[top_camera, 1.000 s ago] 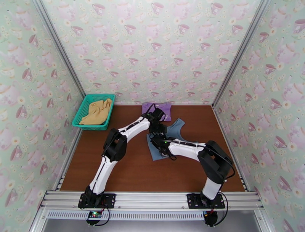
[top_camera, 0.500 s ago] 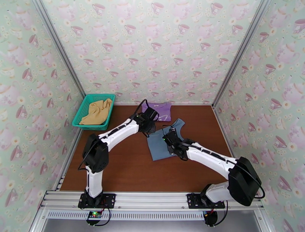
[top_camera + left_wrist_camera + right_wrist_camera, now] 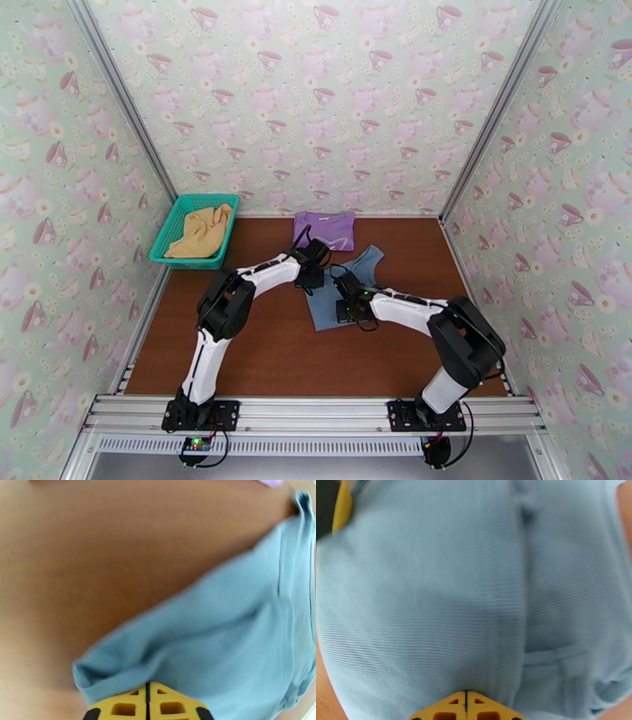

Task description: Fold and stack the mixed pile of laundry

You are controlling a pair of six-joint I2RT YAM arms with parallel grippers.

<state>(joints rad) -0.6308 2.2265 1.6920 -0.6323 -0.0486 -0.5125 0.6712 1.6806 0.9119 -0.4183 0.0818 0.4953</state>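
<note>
Status: fold of the grey-blue piece (image 3: 322,309) in hand. The garment lies spread at mid-worktop, with both arms bent low over it. The left pincer (image 3: 147,695) is clenched, tips together at the garment's far-left edge, where the cloth bunches into a small raised fold. The right pincer (image 3: 466,703) is likewise clenched, its tips buried in the ribbed cloth. Both appear to have a pinch of fabric, though the cloth between the tips is too thin to make out.

The purple T-shirt (image 3: 325,229) lies flat at the far edge of the worktop (image 3: 261,347), just beyond the grey-blue piece. The mustard-yellow piece (image 3: 201,229) sits crumpled in the teal basket (image 3: 164,241) at the far left, well apart from the other two.

Assessment: the task looks early to midway, with one garment being folded and one not yet taken out. The next move calls for both pincers to lift together and carry the held edge across to the opposite side, keeping the fold line straight. Uneven lift would skew the fold or drag the whole piece.
</note>
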